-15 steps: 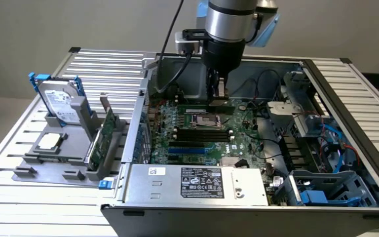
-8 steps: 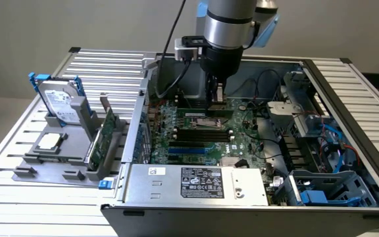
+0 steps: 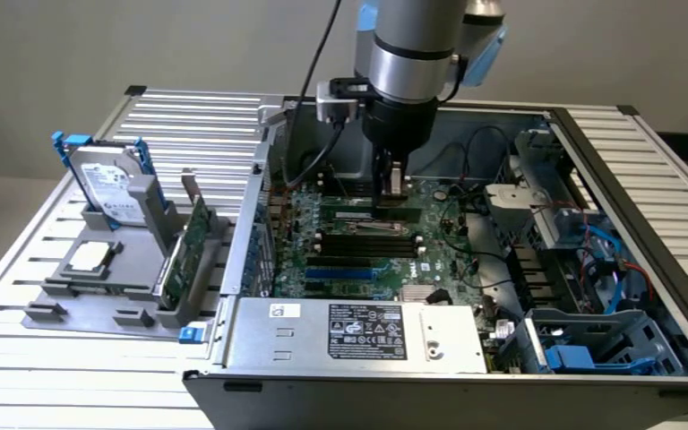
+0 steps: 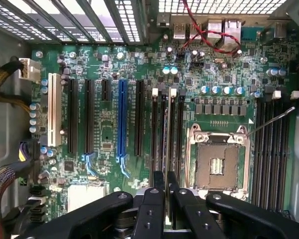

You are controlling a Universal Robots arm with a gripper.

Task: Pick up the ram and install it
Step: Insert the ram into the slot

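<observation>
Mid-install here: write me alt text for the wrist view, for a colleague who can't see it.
The hand is shut on the ram, held edge-on over the black memory slots beside the empty processor socket. A green motherboard with expansion slots, one blue, lies beneath; whether the ram is seated cannot be told.

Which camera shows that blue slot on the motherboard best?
The wrist view: the blue slot lies in full length, seen straight on. The exterior view shows the slot as a short slanted blue strip.
</observation>
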